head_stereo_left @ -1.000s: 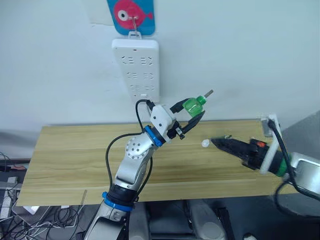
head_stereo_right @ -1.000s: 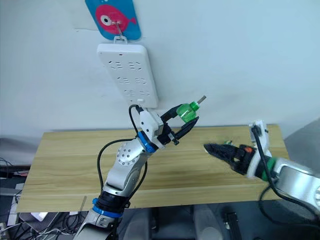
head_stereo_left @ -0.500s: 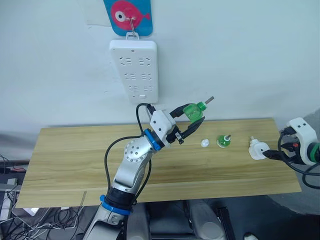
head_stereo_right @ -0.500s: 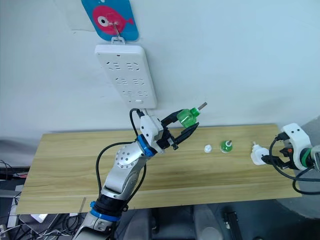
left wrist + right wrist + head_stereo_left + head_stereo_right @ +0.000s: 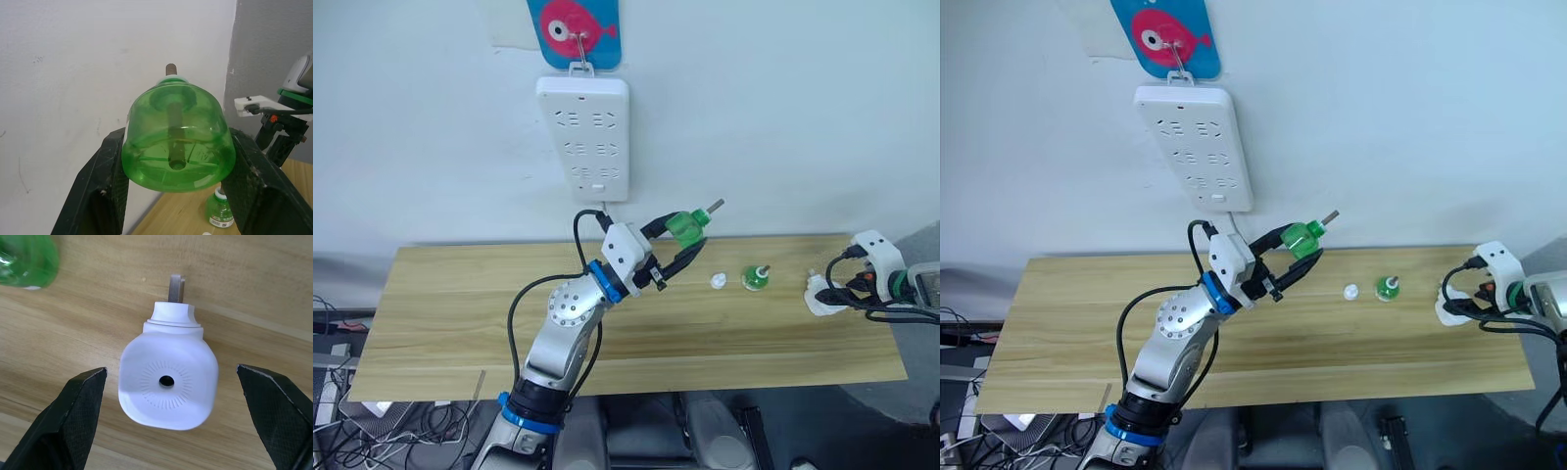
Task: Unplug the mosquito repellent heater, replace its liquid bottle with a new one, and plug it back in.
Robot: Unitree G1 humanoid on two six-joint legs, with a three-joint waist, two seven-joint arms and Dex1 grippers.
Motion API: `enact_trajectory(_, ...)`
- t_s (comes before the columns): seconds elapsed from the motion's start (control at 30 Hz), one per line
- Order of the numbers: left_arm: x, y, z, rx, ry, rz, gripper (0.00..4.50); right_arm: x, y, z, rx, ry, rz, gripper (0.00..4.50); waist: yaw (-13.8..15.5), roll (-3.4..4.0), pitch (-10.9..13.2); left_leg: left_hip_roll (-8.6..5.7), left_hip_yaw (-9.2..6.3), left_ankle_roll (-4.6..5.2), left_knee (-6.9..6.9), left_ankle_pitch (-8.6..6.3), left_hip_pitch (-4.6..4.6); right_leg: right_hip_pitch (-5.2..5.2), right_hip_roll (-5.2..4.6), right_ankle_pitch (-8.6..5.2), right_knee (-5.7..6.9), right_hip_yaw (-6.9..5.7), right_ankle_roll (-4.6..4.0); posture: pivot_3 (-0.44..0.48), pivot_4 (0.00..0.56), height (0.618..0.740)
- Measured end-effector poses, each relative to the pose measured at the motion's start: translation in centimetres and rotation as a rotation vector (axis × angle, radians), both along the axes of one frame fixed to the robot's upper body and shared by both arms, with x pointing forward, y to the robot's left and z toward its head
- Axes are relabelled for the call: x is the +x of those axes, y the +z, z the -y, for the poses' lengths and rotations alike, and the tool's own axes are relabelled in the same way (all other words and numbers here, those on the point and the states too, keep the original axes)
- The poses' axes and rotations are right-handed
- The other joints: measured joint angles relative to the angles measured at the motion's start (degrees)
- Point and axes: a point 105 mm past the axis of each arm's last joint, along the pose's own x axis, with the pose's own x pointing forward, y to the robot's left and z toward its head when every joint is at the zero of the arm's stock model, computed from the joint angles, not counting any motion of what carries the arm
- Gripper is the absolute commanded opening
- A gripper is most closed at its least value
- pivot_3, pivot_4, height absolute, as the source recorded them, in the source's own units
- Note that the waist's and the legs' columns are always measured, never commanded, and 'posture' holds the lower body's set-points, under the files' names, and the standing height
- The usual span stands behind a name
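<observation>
Left gripper (image 5: pixel 677 245) is clamping the capless translucent green bottle (image 5: pixel 686 227) aloft, wick out, ready for insertion. Right gripper (image 5: pixel 171 382), fingers wide and empty, is straddling the small white rounded plastic heater (image 5: pixel 167 383) lying on the wooden table (image 5: pixel 460 313), lining up a grab.

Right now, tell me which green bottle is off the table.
The green bottle clamped in the left gripper, held up in the air. The other green bottle stands on the table.

A: What is the table (image 5: pixel 460 304) surface?
B: Light wood with visible grain, matt finish.

A: And the heater (image 5: pixel 167 382)?
B: Smooth white plastic, slightly glossy, with fine moulded ridges around its hole and a dull metal prong.

A: The bottle (image 5: pixel 177 142) held between the fingers (image 5: pixel 100 191)?
B: Translucent green plastic, glossy. The fingers are matt black plastic. The power strip (image 5: pixel 583 137) is smooth white plastic.
</observation>
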Motion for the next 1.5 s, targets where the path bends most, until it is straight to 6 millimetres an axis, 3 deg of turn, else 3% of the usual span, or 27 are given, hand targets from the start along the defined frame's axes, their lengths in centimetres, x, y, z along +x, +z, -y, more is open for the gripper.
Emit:
enact_trajectory(0.4,-0.1,0.1,-0.1,0.012,0.000,-0.006,2.24,0.4,-2.2,0.2,-0.009,0.007,-0.032,4.43,0.67,-0.02,0.05,0.00,0.00,0.00,0.00,0.00,0.01,0.04,0.00,0.00,-0.01,-0.01,0.00,-0.176,0.356,0.740)
enact_trajectory(0.5,-0.1,0.1,-0.1,0.015,0.000,-0.005,2.24,0.3,-2.6,0.4,-0.008,0.004,-0.044,3.90,0.69,-0.01,0.06,0.00,0.01,0.00,0.00,0.00,0.01,0.04,0.00,0.00,0.00,0.00,0.00,-0.176,0.356,0.740)
enact_trajectory(0.6,-0.1,-0.1,-0.2,0.021,0.003,-0.007,2.24,0.6,-1.7,0.9,-0.008,-0.008,-0.018,2.98,0.62,-0.09,0.11,0.01,0.01,0.01,0.01,-0.01,0.10,0.13,0.01,0.00,-0.01,0.01,0.00,-0.176,0.356,0.740)
enact_trajectory(0.8,-0.1,-0.1,-0.2,0.023,-0.001,-0.009,2.24,0.4,-1.2,0.6,0.043,-0.007,-0.029,2.98,0.80,-0.06,0.19,-0.01,0.02,0.01,0.01,-0.01,0.10,0.14,0.00,0.00,-0.02,0.00,0.00,-0.194,0.355,0.740)
enact_trajectory(0.9,-0.7,-0.3,-0.3,0.026,-0.033,-0.014,2.24,-0.7,0.7,0.7,0.147,-0.020,-0.064,2.98,0.96,0.11,0.29,-0.01,0.05,0.02,-0.02,-0.02,0.08,0.12,-0.02,0.00,-0.05,0.00,0.00,-0.207,0.353,0.740)
enact_trajectory(0.97,-1.4,-0.4,-0.4,0.029,-0.072,-0.015,2.24,-2.0,3.4,-0.1,0.304,-0.008,-0.096,2.98,1.03,0.39,0.49,0.00,0.07,0.04,-0.03,-0.04,0.09,0.12,-0.02,0.00,-0.07,0.02,0.00,-0.220,0.352,0.740)
enact_trajectory(1.13,-3.4,-0.3,-0.2,0.045,-0.220,-0.001,2.24,-4.5,12.5,-5.4,0.813,0.096,-0.134,2.98,0.46,0.50,0.57,0.05,0.02,0.09,0.02,-0.06,0.10,0.13,0.06,0.00,-0.05,0.03,0.00,-0.248,0.347,0.740)
enact_trajectory(1.17,-3.8,-0.2,-0.1,0.053,-0.253,0.009,2.24,-4.9,13.4,-6.1,0.859,0.126,-0.147,2.98,0.43,0.48,0.58,0.05,0.01,0.09,0.04,-0.07,0.10,0.14,0.06,0.00,-0.06,0.02,0.00,-0.258,0.346,0.740)
enact_trajectory(1.3,-5.0,-0.5,0.2,0.095,-0.350,0.062,2.24,-6.1,14.9,-8.4,0.984,0.231,-0.205,2.98,0.37,0.44,0.60,-0.01,0.05,0.13,0.07,-0.10,0.05,0.11,-0.01,0.00,-0.12,0.03,0.01,-0.270,0.343,0.740)
enact_trajectory(1.5,-4.5,-0.1,1.3,0.116,-0.401,0.128,2.24,-6.8,16.2,-10.7,1.058,0.327,-0.230,2.98,0.14,0.38,0.64,-0.01,0.06,0.44,0.08,-0.28,-0.02,0.09,-0.01,0.00,-0.17,0.02,0.01,-0.271,0.342,0.740)
